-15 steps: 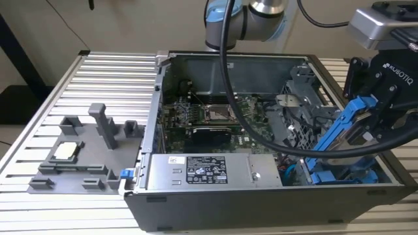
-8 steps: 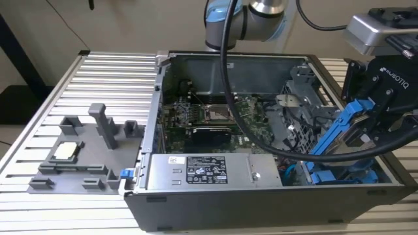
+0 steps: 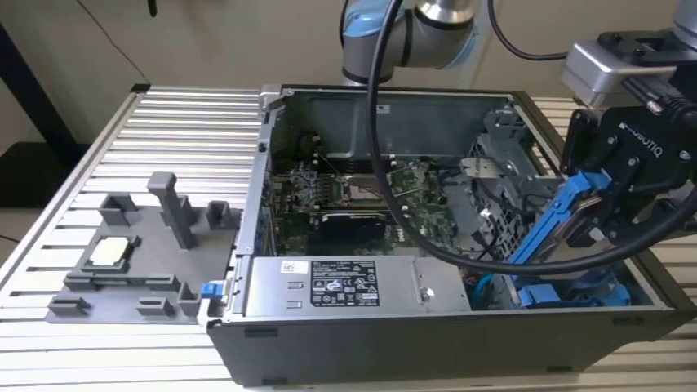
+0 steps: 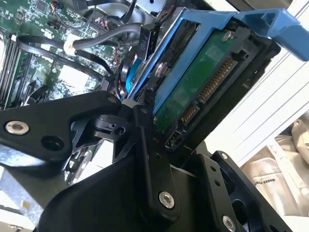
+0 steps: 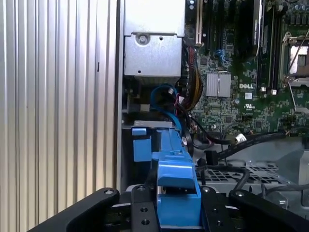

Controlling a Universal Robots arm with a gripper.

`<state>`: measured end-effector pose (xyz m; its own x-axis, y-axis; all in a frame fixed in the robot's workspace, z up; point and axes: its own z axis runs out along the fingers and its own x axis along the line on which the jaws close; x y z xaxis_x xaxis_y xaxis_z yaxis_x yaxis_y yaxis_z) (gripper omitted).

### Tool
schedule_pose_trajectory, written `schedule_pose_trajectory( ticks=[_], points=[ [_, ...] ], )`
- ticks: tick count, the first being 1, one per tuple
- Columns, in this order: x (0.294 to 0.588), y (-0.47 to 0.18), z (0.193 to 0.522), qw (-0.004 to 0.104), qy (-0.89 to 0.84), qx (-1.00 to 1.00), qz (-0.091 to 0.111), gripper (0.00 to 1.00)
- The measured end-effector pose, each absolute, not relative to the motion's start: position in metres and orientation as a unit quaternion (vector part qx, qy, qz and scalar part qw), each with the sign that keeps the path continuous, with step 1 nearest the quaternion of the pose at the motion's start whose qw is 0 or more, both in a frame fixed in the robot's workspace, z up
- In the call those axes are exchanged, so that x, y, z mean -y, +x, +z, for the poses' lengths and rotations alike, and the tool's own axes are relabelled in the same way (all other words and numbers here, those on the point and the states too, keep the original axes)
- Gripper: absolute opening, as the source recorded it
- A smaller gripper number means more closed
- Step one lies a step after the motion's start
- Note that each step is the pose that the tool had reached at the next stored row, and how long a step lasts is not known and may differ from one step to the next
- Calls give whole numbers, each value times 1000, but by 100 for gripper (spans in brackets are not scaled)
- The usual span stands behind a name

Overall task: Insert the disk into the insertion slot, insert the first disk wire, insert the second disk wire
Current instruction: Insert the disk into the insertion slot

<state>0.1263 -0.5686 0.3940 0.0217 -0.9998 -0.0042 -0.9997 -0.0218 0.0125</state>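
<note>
My gripper (image 3: 610, 204) is shut on the disk (image 3: 561, 220), a drive in a bright blue frame. It hangs tilted over the front right corner of the open computer case (image 3: 360, 343). In the second wrist view the disk (image 4: 203, 82) shows its green board and connector pins, with a black finger (image 4: 145, 140) pressed on its edge. In the first wrist view the blue frame (image 5: 176, 183) sits between my gripper's (image 5: 177, 208) fingers. Beneath it lies a blue-fronted drive (image 3: 572, 294) in the drive bay. The insertion slot is hidden behind the disk. Loose black cables (image 5: 241, 140) lie nearby.
A silver power supply (image 3: 338, 286) fills the case's front. The motherboard (image 3: 348, 196) lies behind it, and a perforated grey cage (image 5: 251, 174) is beside the disk. A grey fixture plate (image 3: 142, 245) rests on the slatted aluminium table (image 3: 196, 122) at the exterior view's left.
</note>
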Motion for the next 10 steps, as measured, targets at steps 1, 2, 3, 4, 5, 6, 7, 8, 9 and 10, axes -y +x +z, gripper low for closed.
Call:
schedule_pose_trajectory(
  ticks=[1, 2, 3, 4, 5, 6, 7, 8, 9, 10],
  points=[
    [568, 126, 392, 3, 715, 699, -6, 33],
    [568, 127, 390, 3, 715, 699, -6, 33],
    [568, 127, 389, 3, 715, 699, -6, 33],
    [568, 127, 389, 3, 715, 699, -6, 33],
    [568, 127, 389, 3, 715, 699, -6, 33],
    [568, 127, 389, 3, 715, 699, -6, 33],
    [568, 127, 389, 3, 715, 699, -6, 33],
    [568, 127, 389, 2, 715, 699, -6, 33],
    [568, 127, 389, 2, 715, 699, -7, 33],
    [568, 127, 389, 2, 715, 699, -7, 33]
  ],
)
